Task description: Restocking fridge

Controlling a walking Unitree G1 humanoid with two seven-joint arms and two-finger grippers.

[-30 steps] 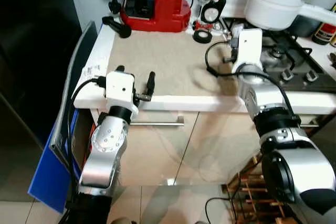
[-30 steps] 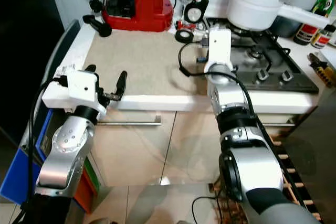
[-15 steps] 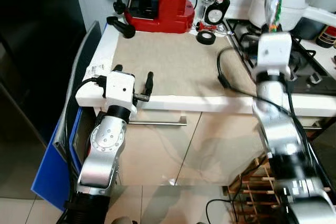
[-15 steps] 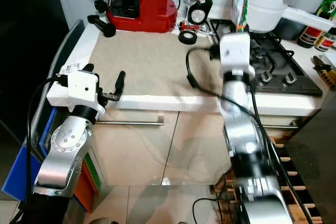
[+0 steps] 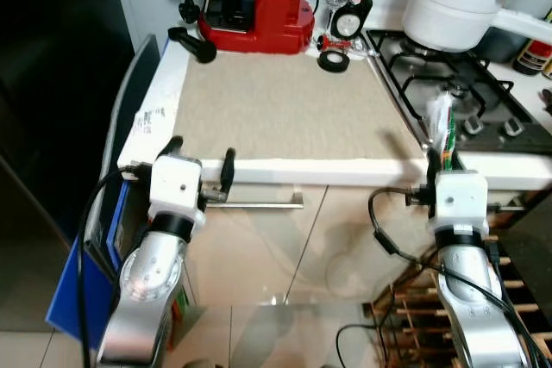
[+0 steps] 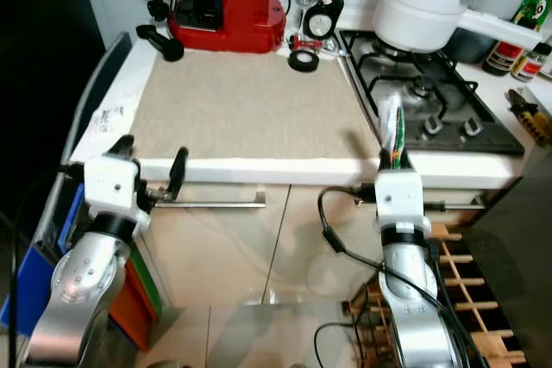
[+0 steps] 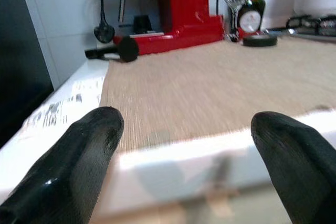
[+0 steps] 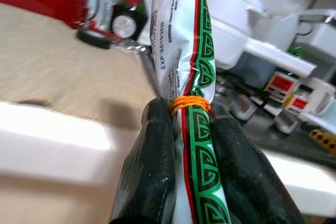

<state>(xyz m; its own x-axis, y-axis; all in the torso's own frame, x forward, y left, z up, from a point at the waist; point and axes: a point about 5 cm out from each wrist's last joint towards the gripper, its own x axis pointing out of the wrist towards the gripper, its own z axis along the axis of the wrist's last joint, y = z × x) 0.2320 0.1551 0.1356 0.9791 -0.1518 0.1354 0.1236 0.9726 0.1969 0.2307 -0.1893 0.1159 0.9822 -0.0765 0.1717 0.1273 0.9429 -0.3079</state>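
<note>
Right pincer [image 8: 186, 129] clamps upright packet [image 8: 184, 66].

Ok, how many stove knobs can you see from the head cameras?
2, in a row along the hob's front edge: one nearest the packet in the right gripper, one farthest right. More may be hidden behind the packet.

Small print on the rolled packet [image 8: 185, 66], partly readable.
</note>
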